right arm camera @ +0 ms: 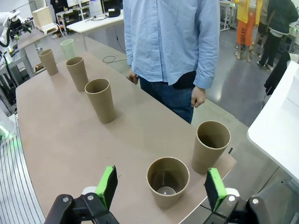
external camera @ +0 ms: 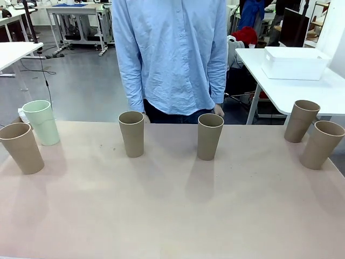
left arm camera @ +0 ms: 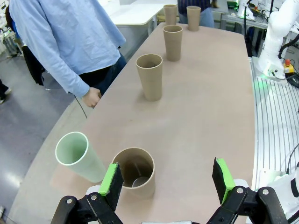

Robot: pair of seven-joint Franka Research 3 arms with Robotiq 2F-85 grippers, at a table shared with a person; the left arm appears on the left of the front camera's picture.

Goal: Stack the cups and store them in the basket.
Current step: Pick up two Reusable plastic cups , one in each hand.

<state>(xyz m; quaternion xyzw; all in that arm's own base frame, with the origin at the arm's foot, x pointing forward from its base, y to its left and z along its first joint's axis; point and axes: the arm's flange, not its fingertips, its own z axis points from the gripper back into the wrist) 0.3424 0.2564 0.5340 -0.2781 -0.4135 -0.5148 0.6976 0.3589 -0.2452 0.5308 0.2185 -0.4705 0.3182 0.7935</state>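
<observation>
Not started: five brown cups (external camera: 131, 133) and mint cup (external camera: 42, 121) stand apart on table (external camera: 172, 216), none nested; basket (external camera: 294, 62) sits on far side table (external camera: 323, 93); left gripper (left arm camera: 167, 179), right gripper (right arm camera: 161, 185) both wide open, empty.

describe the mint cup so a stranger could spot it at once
Start at the beige table before the person in the blue shirt. At the robot's left end, behind a brown cup, stands the mint-green cup. Every other cup on the table is brown.
</observation>
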